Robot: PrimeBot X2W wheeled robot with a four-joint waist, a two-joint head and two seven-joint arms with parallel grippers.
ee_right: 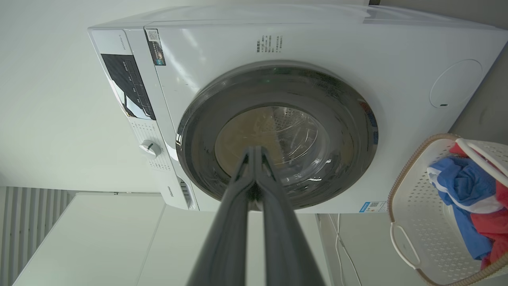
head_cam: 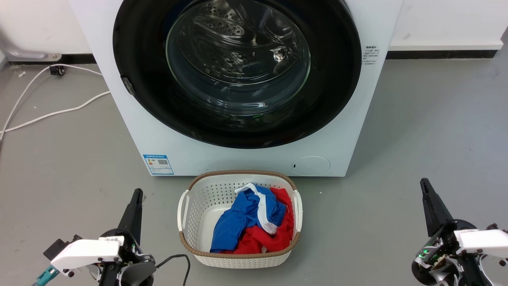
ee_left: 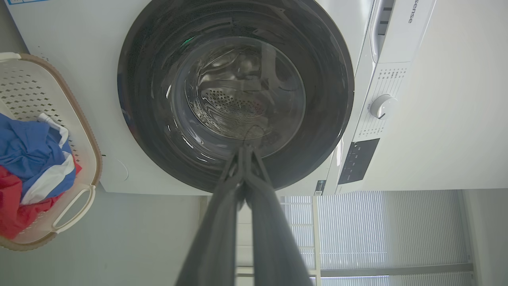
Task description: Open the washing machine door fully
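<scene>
Not started: washing machine door [head_cam: 238, 71] shut. Your left gripper [head_cam: 137, 193] and right gripper [head_cam: 424, 183] sit near, fingers pinched together, empty. Next, reach the door's left-edge catch [head_cam: 127, 85], pull.

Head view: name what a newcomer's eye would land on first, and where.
The glossy black washing machine door, closed, spans the upper middle, nearly as wide as the white washing machine. Below it on the grey floor stands a white laundry basket holding bright blue and red clothes. The left gripper and right gripper sit at the lower corners, jaws shut.
</scene>
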